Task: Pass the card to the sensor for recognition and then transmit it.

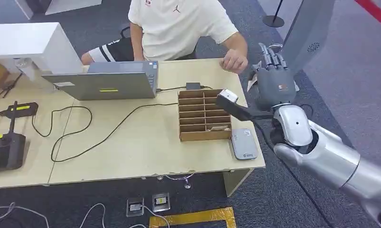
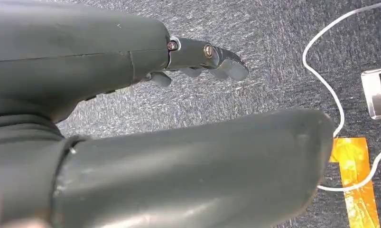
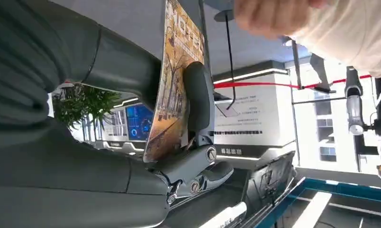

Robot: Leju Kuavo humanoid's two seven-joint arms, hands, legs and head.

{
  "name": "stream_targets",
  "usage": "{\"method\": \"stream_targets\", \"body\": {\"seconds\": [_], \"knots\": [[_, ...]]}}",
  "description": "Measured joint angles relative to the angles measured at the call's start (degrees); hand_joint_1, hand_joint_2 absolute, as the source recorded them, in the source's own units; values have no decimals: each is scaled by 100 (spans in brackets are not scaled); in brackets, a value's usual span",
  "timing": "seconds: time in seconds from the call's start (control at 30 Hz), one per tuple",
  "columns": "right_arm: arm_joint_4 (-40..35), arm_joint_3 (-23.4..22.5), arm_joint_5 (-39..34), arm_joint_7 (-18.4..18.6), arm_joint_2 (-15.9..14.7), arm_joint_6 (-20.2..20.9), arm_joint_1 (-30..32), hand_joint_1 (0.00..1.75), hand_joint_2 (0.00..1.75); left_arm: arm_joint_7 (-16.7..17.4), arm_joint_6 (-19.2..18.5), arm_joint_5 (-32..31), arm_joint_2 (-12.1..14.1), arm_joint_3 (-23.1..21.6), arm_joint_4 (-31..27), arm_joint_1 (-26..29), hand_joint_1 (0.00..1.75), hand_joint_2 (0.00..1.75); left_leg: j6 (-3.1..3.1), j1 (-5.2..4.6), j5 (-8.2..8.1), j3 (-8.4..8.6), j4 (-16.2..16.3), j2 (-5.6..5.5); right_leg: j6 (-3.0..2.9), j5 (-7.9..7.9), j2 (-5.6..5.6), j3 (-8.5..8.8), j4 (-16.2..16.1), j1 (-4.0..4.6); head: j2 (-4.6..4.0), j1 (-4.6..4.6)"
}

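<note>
Upright, right hand (image 1: 273,80) pinches a thin yellow-printed card (image 3: 171,85); just beside it, brown slotted wooden box (image 1: 204,115) holds one pale card (image 1: 218,127).

You have a light wooden tabletop (image 1: 131,152) across the frame's middle. On it, upper centre, sits a grey laptop (image 1: 103,83); right of centre a compartmented wooden box (image 1: 204,115), with a grey card reader (image 1: 244,143) just beside its lower right. Black devices (image 1: 5,149) and cables (image 1: 84,128) lie at left.

Right arm raised, right hand (image 1: 274,83) upright, fingers (image 3: 200,99) pinching card (image 3: 171,85). Left hand (image 2: 145,118) hanging, fingers extended.
</note>
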Motion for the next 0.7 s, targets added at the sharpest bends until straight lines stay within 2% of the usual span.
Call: {"method": "stream_targets", "body": {"seconds": [0.33, 0.4, 0.5, 0.7], "knots": [[81, 22, -170, 0, 20, 363, 167, 175, 175, 9, 0, 0, 0, 0, 0, 2, 0, 0, 0, 0, 0, 0, 0, 1, 0, 0, 1, 0, 0, 0, 0, 0], [152, -4, -145, 0, 22, 587, 207, 175, 175, 11, 0, 0, -2, 2, 0, 2, 0, 0, 0, 0, 0, 0, 0, 1, 0, 0, 0, 1, 0, 0, 0, -2], [347, -160, -100, 2, 33, 885, 410, 175, 175, 66, 0, 0, -13, 0, 0, 3, 0, 0, 0, 0, 0, 0, 0, -1, 0, 0, -2, 2, -1, 0, 0, 0], [765, -555, -66, 2, 50, 1014, 877, 175, 175, 175, 0, 0, -28, -2, 0, 0, 0, 0, 0, 0, -1, 1, 1, 0, 0, 0, 0, 1, -1, 0, 0, 0]]}}
